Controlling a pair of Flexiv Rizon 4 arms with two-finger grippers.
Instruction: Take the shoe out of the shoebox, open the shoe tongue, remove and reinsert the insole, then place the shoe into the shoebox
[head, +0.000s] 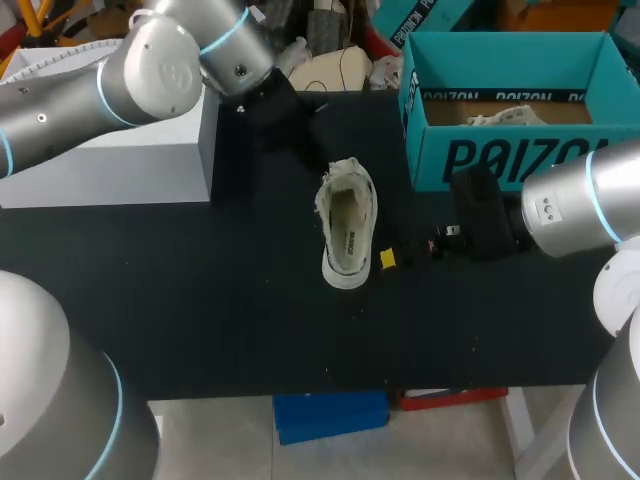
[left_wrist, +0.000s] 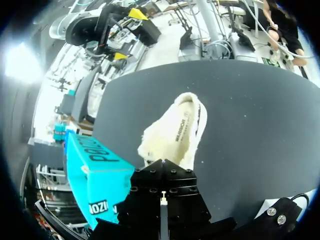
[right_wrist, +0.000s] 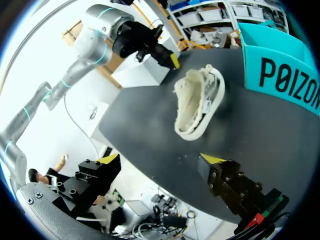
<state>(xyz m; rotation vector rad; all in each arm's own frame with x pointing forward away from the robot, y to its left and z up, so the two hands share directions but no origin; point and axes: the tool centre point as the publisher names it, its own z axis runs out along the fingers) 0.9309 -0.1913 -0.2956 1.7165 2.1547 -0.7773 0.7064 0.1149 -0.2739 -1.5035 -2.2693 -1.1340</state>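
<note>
- Fingers (right_wrist: 212, 159) on R arm: released, spread wide, nothing btwn. Well above bench (head: 200, 290), just beside shoe (head: 347, 225) on its R side, not touching. Prob. poised for a grip on the shoe.
- L arm (head: 160, 70): end hangs above bench behind shoe, apart from it. Gripper shut. Prob. on its way to the shoe.
- Shoe: out of shoebox (head: 500, 160), mid-bench btwn both arms, upright on sole, mouth up. Suits reaching insole (head: 350, 232) from above.
- Shoebox: teal, open-topped, far R of bench, near shoe but apart. Open top is ready for the return.
- Shoe look: off-white low-top, soft upper, frayed-looking at one end, opening splayed wide, thick pale sole rim. Insole lies flat inside w/ dark print.
- Judgement: insole seated, so either not yet pulled or already reinserted. Can't tell which.
</note>
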